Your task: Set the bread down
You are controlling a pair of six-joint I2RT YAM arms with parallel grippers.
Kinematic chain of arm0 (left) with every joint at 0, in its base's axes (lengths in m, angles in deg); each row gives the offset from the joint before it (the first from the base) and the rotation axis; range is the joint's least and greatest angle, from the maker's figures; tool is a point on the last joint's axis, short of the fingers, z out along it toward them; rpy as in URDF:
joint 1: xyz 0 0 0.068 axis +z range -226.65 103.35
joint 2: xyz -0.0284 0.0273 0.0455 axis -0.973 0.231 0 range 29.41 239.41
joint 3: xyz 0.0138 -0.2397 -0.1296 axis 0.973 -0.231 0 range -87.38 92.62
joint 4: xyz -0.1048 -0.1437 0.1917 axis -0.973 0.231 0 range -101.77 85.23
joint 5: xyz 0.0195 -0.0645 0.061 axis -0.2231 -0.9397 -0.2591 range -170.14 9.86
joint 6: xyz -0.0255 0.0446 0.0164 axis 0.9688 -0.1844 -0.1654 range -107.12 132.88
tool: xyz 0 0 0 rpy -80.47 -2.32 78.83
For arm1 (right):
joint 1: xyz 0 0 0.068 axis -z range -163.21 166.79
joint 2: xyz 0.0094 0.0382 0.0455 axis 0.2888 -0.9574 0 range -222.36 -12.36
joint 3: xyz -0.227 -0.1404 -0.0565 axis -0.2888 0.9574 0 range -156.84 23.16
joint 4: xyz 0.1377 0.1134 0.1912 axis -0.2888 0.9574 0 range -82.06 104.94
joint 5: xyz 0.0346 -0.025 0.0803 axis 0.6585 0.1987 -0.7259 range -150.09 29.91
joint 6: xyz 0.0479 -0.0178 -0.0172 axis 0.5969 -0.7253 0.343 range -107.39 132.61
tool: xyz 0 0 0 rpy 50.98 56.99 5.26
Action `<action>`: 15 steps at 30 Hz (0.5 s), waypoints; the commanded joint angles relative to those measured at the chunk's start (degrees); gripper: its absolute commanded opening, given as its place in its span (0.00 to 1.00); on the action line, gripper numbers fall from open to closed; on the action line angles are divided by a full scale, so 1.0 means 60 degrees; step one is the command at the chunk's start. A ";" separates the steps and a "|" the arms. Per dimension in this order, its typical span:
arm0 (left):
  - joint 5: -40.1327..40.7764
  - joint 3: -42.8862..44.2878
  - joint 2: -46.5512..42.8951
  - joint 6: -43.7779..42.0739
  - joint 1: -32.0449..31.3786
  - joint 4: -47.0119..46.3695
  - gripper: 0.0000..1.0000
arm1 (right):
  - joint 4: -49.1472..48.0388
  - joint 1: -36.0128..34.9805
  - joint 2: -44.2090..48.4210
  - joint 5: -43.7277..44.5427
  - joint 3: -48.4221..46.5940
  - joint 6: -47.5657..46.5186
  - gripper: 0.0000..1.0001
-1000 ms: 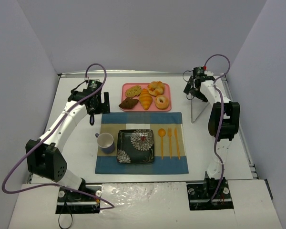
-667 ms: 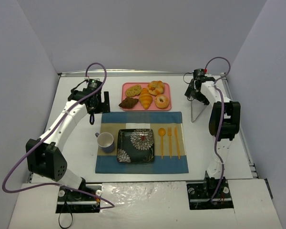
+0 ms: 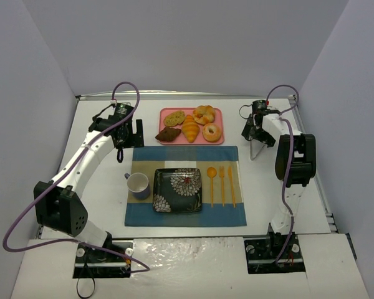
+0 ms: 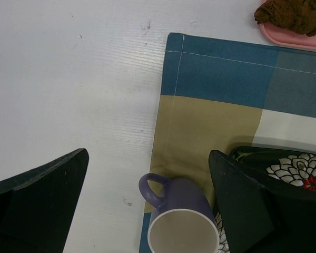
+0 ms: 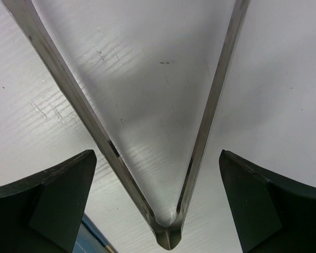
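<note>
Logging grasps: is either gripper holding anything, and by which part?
Nothing is held. The right gripper is open over the hinge end of the tongs; the left gripper is open above the mug.

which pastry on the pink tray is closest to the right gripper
The glazed donut at the tray's near-right corner; the only ring-shaped one.

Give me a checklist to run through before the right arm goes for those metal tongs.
1. Right gripper open: ok, fingers spread either side of the V-shaped steel tongs.
2. Tongs lined up: ok, both arms lie between the fingers.
3. Height above tongs: cannot tell.
4. Golden ridged croissant free: ok, uncovered on the pink tray.
5. Black floral plate: ok, nothing on it.
6. Left gripper clear: ok, open, beside the tray's left end, not touching.
</note>
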 commanded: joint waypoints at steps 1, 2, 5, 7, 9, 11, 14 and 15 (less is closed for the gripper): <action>0.0039 0.0408 -0.0248 -0.0160 0.0127 -0.0278 0.97 | -0.0581 0.0108 0.0330 -0.0157 -0.0239 -0.0292 1.00; 0.0048 0.0423 -0.0267 -0.0189 0.0147 -0.0263 0.97 | -0.0686 0.0117 0.0316 -0.0176 -0.0223 -0.0303 1.00; 0.0068 0.0415 -0.0314 -0.0254 0.0207 -0.0258 0.97 | -0.0910 0.0138 0.0230 -0.0283 -0.0234 -0.0290 1.00; 0.0079 0.0425 -0.0339 -0.0281 0.0245 -0.0247 0.97 | -0.1017 0.0138 0.0156 -0.0278 -0.0237 -0.0277 1.00; 0.0083 0.0417 -0.0346 -0.0288 0.0267 -0.0243 0.97 | -0.1045 0.0161 0.0007 -0.0263 -0.0284 -0.0274 1.00; 0.0083 0.0414 -0.0350 -0.0288 0.0278 -0.0229 0.97 | -0.1056 0.0163 -0.0100 -0.0285 -0.0314 -0.0255 1.00; 0.0083 0.0414 -0.0361 -0.0288 0.0321 -0.0229 0.97 | -0.1046 0.0156 -0.0168 -0.0260 -0.0325 -0.0244 1.00; 0.0083 0.0414 -0.0361 -0.0291 0.0343 -0.0229 0.97 | -0.1046 0.0170 -0.0202 -0.0249 -0.0325 -0.0244 1.00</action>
